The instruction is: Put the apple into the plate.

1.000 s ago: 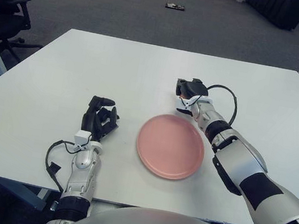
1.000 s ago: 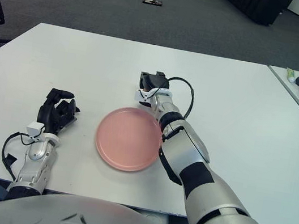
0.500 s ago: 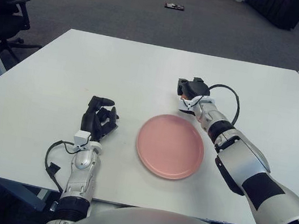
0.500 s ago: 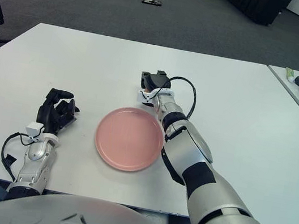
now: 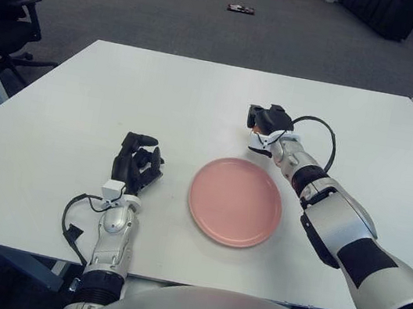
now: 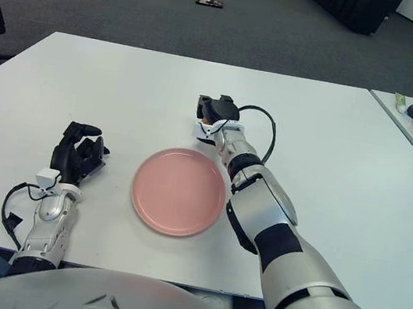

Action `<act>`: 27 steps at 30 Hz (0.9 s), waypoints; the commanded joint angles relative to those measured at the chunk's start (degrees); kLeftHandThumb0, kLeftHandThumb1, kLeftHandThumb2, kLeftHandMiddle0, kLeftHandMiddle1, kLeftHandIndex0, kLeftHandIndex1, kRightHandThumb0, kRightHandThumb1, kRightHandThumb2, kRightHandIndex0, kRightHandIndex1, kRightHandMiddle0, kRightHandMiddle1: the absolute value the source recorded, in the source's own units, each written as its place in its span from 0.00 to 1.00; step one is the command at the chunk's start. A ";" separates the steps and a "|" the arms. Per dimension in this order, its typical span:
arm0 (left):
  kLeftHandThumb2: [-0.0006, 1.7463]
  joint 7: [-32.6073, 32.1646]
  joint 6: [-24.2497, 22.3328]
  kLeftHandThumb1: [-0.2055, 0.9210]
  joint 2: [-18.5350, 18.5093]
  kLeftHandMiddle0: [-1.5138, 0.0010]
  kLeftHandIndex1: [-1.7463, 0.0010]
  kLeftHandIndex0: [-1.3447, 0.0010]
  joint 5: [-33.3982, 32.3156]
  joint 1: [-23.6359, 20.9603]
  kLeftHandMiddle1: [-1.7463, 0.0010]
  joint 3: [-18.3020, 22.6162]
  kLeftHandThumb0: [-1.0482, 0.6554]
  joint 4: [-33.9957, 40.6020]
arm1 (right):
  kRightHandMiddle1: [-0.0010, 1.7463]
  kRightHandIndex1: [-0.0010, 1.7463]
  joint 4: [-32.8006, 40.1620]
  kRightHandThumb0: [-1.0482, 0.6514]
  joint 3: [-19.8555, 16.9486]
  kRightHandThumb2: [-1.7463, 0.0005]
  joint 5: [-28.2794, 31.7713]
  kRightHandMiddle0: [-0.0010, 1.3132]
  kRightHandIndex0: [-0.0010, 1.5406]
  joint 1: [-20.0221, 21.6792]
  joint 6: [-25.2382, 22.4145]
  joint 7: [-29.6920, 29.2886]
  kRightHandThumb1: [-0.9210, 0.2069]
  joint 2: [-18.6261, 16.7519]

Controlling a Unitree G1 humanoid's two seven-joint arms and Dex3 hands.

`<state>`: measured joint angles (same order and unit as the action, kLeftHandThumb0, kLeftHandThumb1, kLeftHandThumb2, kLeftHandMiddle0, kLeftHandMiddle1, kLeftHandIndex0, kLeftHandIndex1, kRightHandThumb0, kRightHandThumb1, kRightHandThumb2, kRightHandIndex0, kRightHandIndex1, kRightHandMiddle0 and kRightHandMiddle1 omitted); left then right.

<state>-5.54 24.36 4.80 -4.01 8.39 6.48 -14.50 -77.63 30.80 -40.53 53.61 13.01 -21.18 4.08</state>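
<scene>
Starting closest to the robot: left hand [image 5: 135,166] sits idle on the table [image 5: 55,113] just left of the plate [image 5: 235,202], fingers curled in loosely with nothing in them. The pink plate is bare, so the actual drop-off hasn't happened yet

Further back, just past the plate's far rim, the right hand [image 5: 265,126] is wrapped around something, and all I can catch is a sliver of reddish-orange between the black fingers. Pretty sure that's the apple [image 5: 257,130], so I'd call it grasped or very nearly. Can't tell if it's off the table or still touching it

What's left, as I read it: carry it back toward the robot over the plate and let go

As for which way it points, it's round so no real long axis, and the stem end is hidden by the fingers
</scene>
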 commanded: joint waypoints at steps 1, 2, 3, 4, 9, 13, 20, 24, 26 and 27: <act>0.61 -0.05 -1.13 0.59 0.09 0.60 0.00 0.71 0.41 -0.31 0.14 -0.14 0.58 -1.16 | 1.00 0.93 2.42 0.62 -1.62 0.11 1.55 0.42 0.55 3.48 2.42 -1.62 0.75 0.95; 0.62 -0.04 -1.20 0.58 0.06 0.60 0.00 0.71 0.44 -0.39 0.15 -0.15 0.59 -1.19 | 1.00 0.92 2.66 0.62 -1.81 0.11 1.69 0.42 0.55 3.45 2.88 -1.67 0.75 1.07; 0.63 0.07 -1.26 0.57 0.00 0.60 0.00 0.71 0.41 -0.48 0.15 -0.17 0.60 -1.21 | 1.00 0.92 3.85 0.62 -2.04 0.11 1.95 0.42 0.55 3.02 4.21 -1.90 0.75 1.55; 0.63 0.13 -1.31 0.57 -0.05 0.60 0.00 0.71 0.40 -0.59 0.15 -0.17 0.60 -1.28 | 1.00 0.92 4.71 0.62 -2.21 0.11 2.13 0.42 0.55 2.71 5.17 -2.05 0.75 1.90; 0.64 0.25 -1.60 0.56 -0.40 0.60 0.00 0.70 0.47 -1.15 0.14 -0.19 0.61 -1.74 | 1.00 0.93 19.30 0.62 -3.92 0.11 4.09 0.42 0.55 -2.63 11.07 1.62 0.75 5.92; 0.65 0.52 -1.94 0.56 -0.52 0.61 0.00 0.70 0.10 -1.58 0.14 -0.14 0.61 -2.14 | 1.00 0.93 26.18 0.62 -4.55 0.10 5.00 0.43 0.55 -5.45 12.03 5.55 0.75 7.72; 0.64 0.96 -1.93 0.56 -0.59 0.60 0.00 0.72 -0.29 -2.35 0.13 -0.05 0.61 -3.07 | 1.00 0.94 39.47 0.62 -5.57 0.10 6.25 0.43 0.55 -12.91 12.23 12.05 0.76 10.36; 0.64 1.27 -1.36 0.57 -0.48 0.60 0.00 0.72 -0.50 -2.89 0.14 0.05 0.61 -3.87 | 1.00 0.94 48.83 0.62 -5.77 0.09 6.47 0.43 0.55 -18.39 11.12 15.80 0.76 11.82; 0.63 1.37 -1.09 0.57 -0.41 0.60 0.00 0.72 -0.51 -3.07 0.14 0.05 0.61 -4.12 | 1.00 0.94 52.77 0.62 -5.86 0.09 6.19 0.44 0.55 -20.31 10.01 17.73 0.76 12.23; 0.63 1.42 -0.98 0.57 -0.39 0.60 0.00 0.72 -0.50 -3.13 0.15 0.05 0.61 -4.20 | 1.00 0.93 54.45 0.62 -5.96 0.09 6.07 0.44 0.55 -21.08 9.44 18.61 0.77 12.35</act>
<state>-4.72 23.81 4.37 -4.17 5.87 6.60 -17.00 -28.62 25.81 -34.84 34.29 24.12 -4.85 15.09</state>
